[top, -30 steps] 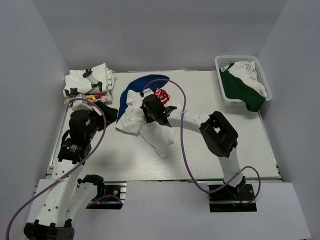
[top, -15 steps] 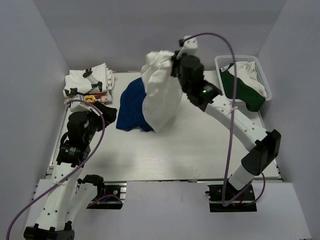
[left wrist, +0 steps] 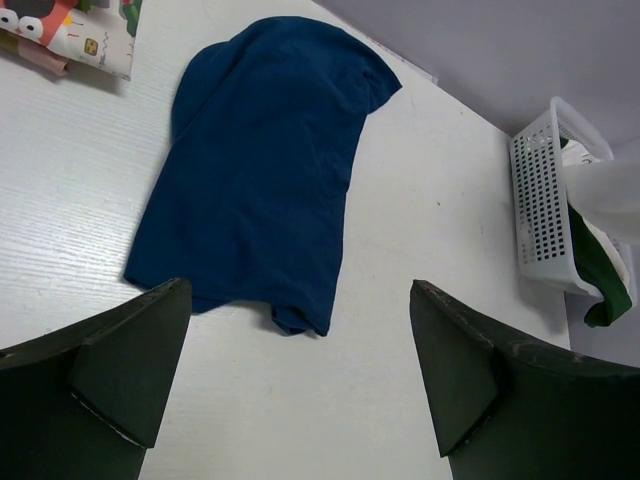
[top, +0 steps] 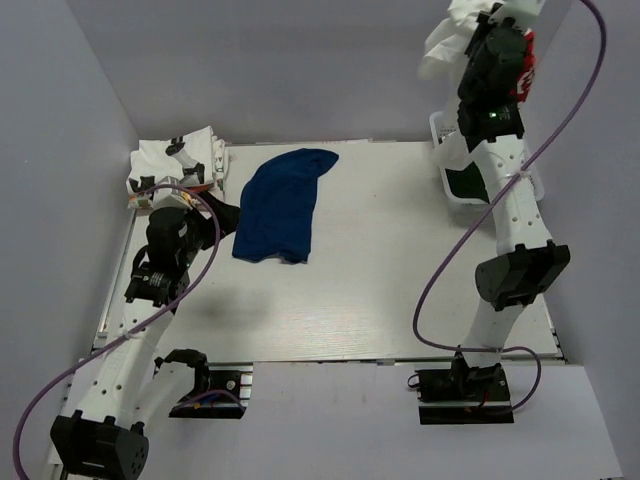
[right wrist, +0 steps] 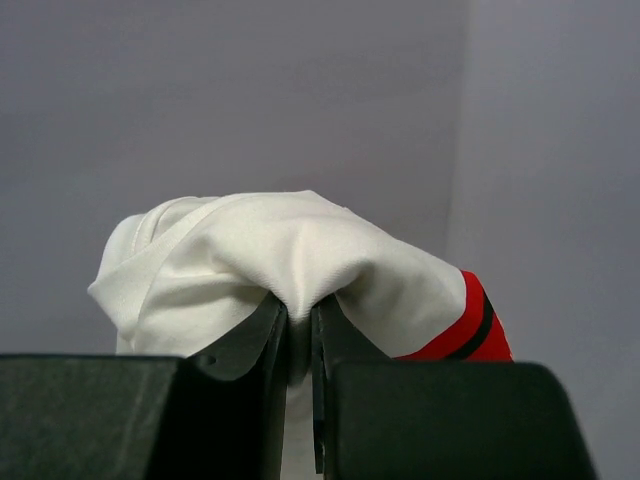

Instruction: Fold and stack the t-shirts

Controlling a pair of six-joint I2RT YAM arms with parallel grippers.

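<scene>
Plainly, the white, faintly grained worktop sits boxed in by pale grey walls on the left, far and right sides. A dark blue t-shirt lies spread flat on it, left of centre and towards the far edge, unfolded. In the far left corner rests a stack of folded t-shirts with cartoon prints. The left gripper hangs just off the left edge of the blue shirt, its jaws spread wide and holding nothing. At the far right a white mesh basket holds a white and dark green t-shirt. The right gripper is raised high against the wall above that corner, jaws pressed together on a bunched fold of a white t-shirt with red print, which is clear of the worktop.
</scene>
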